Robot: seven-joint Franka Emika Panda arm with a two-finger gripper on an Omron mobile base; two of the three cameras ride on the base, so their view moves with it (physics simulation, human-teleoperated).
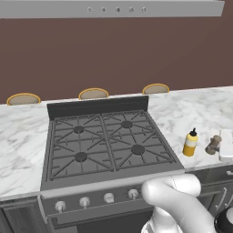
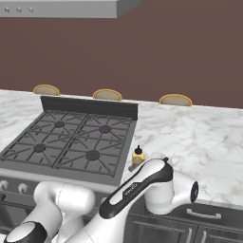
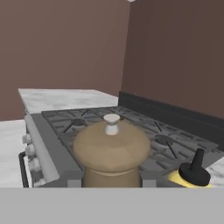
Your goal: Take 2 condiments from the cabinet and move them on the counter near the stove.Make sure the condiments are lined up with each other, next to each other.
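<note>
The two condiments are on the white marble counter [image 1: 200, 109], just right of the stove [image 1: 107, 141]. The yellow squeeze bottle [image 1: 190, 142] stands upright by the stove's front right corner. In the right base view the yellow bottle [image 2: 138, 154] peeks over my arm. The small brown pepper mill [image 1: 213, 144] leans slightly a little to the bottle's right. My gripper [image 1: 219, 145] comes in from the right edge and is shut on the mill. In the hand view the mill's knobbed top [image 3: 112, 146] sits close in front, with the bottle's dark nozzle [image 3: 195, 168] to its right. The cabinet shows below the counter.
Black grates [image 1: 109, 136] cover the stove, and round knobs [image 1: 108, 197] line its steel front. Three tan round seat tops [image 1: 93, 93] show behind the counter's far edge. A grey hood [image 1: 109, 8] hangs overhead. Marble runs on to the stove's left [image 1: 20, 141].
</note>
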